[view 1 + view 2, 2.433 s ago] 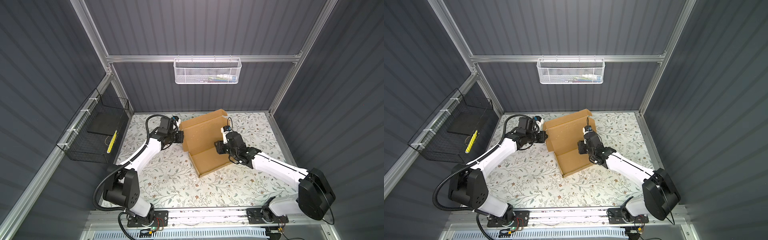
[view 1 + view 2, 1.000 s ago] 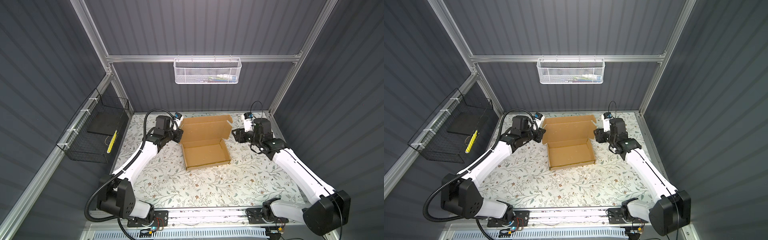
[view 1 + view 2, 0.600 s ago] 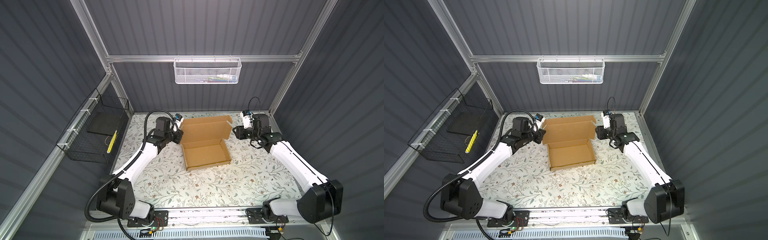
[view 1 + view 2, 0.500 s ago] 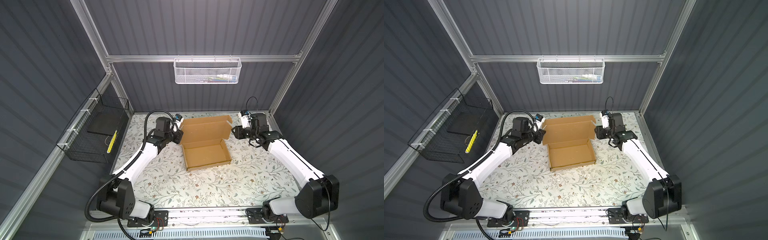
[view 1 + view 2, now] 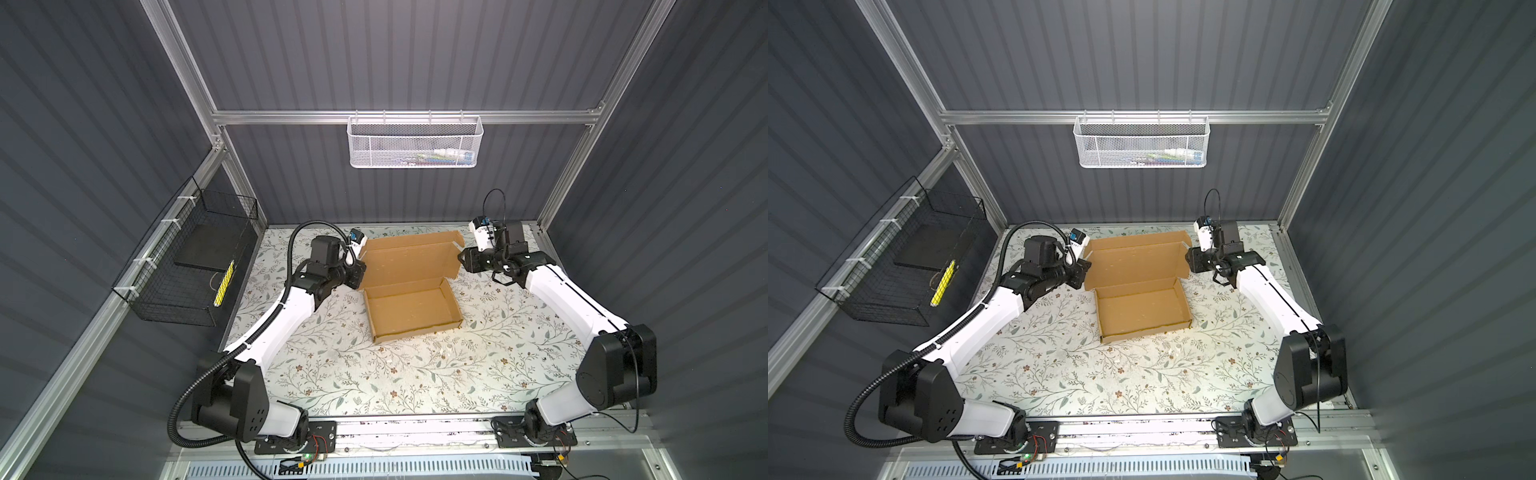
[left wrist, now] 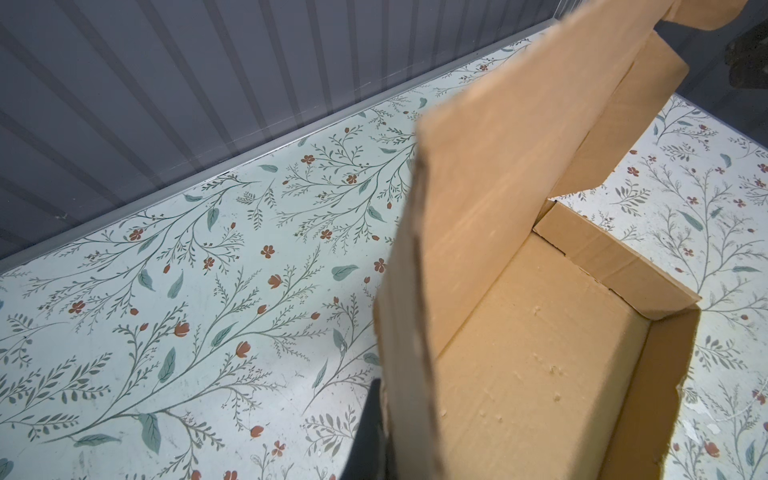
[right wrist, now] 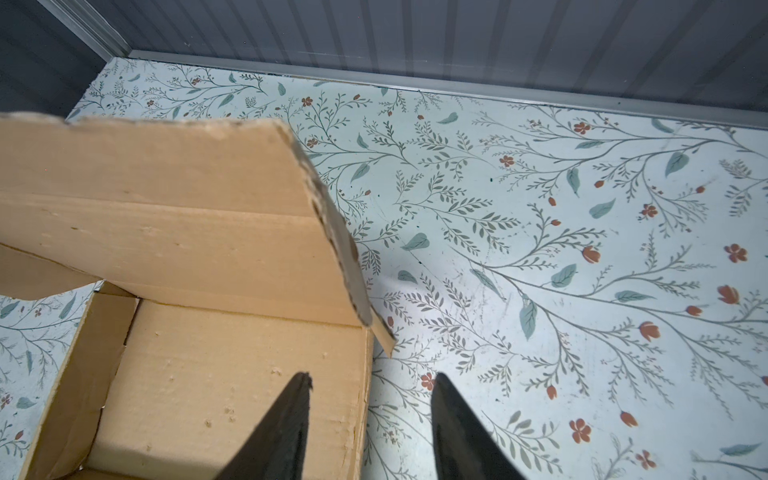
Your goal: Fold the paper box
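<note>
The paper box (image 5: 411, 305) sits on the worktop (image 5: 374, 374), toward the far side. Its tray is already squared up, and the lid (image 5: 409, 262) stands off the far wall, leaning back. My left pincer (image 5: 358, 274) is clamped tight on the lid's left edge. In the left wrist view one dark finger (image 6: 370, 424) lies against the cardboard, and the other is hidden behind it. The right pincer (image 5: 462, 262) hovers just off the lid's right edge, half-spread and holding nothing. In the right wrist view its fingertips (image 7: 297, 386) sit either side of the tray's right wall, apparently above it and clear of it.

I read the step as getting a matching hold on the right so the lid can swing down over the tray. I'd bring the right pincer onto the lid's right edge, level with the left hold, and close gently. Then both should come down together — an uneven pull could twist the lid or drag the light tray across the worktop. The side flap (image 7: 383, 336) on the lid should turn inward and slip inside the tray wall, not catch on top of it.
</note>
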